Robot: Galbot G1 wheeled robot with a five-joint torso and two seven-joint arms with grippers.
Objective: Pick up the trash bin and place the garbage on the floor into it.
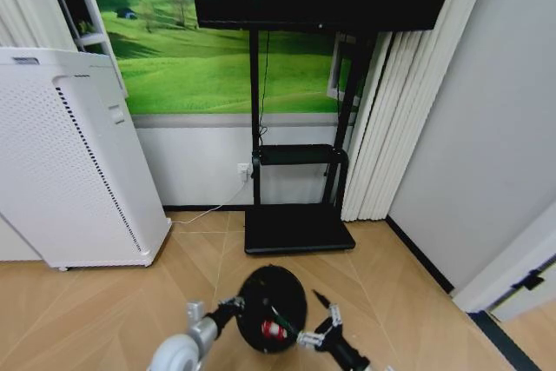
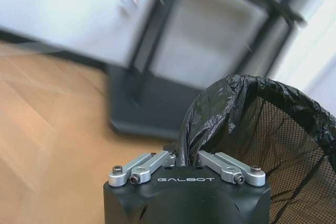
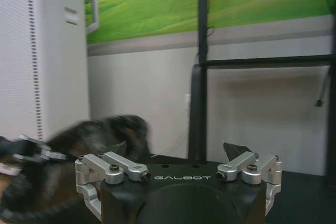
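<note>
Holding the trash bin (image 1: 271,308) by its rim, your left hand (image 1: 233,306) is clamped; keep it level. Right hand (image 1: 323,329) spread apart beside it.

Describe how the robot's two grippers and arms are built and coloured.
Each gripper has a black housing lettered GALBOT in white, silver metal linkages with dark screws, and black pointed fingertips: the left gripper, the right gripper. In the head view the left arm is silver-grey with a rounded joint.
</note>
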